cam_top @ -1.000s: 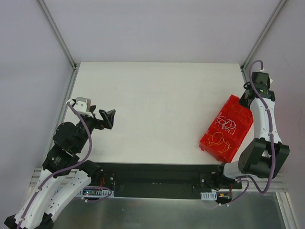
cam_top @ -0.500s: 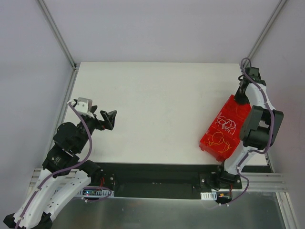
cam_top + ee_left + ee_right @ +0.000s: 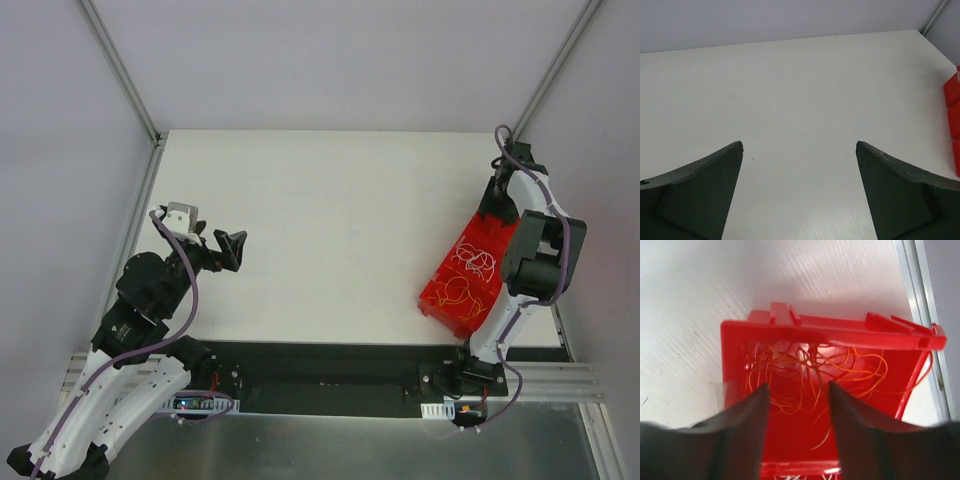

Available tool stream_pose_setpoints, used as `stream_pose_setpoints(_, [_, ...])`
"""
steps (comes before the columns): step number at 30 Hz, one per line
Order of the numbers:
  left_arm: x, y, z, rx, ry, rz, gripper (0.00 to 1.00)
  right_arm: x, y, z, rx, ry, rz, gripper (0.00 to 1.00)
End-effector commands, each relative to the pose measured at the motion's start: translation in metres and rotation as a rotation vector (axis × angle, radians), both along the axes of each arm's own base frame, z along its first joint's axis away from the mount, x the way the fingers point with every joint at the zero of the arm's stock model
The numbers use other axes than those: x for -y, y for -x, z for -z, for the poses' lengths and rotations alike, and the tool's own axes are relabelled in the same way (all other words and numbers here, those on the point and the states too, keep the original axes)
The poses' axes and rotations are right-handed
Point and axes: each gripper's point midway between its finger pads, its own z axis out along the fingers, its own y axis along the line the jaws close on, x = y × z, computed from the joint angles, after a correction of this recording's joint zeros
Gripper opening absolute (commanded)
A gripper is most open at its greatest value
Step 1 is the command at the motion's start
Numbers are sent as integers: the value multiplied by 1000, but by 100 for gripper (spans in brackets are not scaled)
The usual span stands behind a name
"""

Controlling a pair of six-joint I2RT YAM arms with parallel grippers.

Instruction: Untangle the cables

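Lying in red bin (image 3: 840, 335), cables (image 3: 812, 362) beyond parted right jaws

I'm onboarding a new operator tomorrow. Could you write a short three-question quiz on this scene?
1. True or false: the cables lie inside the red bin.
2. Fill in: the left tool has its jaws ____, with nothing between them.
3. Which hangs over the red bin? A. left tool B. right tool C. neither

Key: 1 true; 2 open; 3 B.
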Motion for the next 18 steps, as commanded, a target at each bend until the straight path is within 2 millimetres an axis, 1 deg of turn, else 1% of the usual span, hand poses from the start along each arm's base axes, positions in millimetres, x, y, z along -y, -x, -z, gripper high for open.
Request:
stream_pose_setpoints(1, [4,0,-12,36,9,20,95,2,14,-57,79,75,24,69])
stream_pose_setpoints(3, [0,0,-12,36,12,0,94,3,27,-73,85,133,27,85])
stream_pose_setpoints(5, [-3,-1,-11,37,15,-20,93,-1,36,-92,123,190,7,95])
stream_pose_setpoints(6, [-4,-1,-11,37,14,-25,93,-5,42,-101,150,201,2,98])
stream_pose_setpoints(7, [-5,-2,-9,34,12,-31,93,-10,47,-108,173,208,-8,99])
stream_pose_setpoints(8, [-5,-2,-9,34,11,-34,93,-16,52,-115,200,208,-18,96])
stream_pose_setpoints(9, [-5,-3,-8,29,10,-35,93,-24,58,-120,218,205,-30,96])
stream_pose_setpoints(11, [-7,-6,-5,19,8,-52,93,-56,69,-125,268,183,-115,96])
stream_pose_setpoints(12, [-9,-7,-2,13,9,-68,93,-90,70,-126,305,177,-220,96])
stream_pose_setpoints(13, [-11,-8,-1,10,9,-80,93,-118,74,-128,345,172,-324,96])
stream_pose_setpoints(15, [-13,-12,6,-9,-2,-102,93,-162,88,-132,414,154,-464,96])
stream_pose_setpoints(17, [-9,-16,12,-27,-20,-94,94,-198,105,-135,491,106,-587,96])
stream_pose_setpoints(18, [-6,-18,15,-36,-28,-83,95,-212,114,-137,529,75,-628,96])
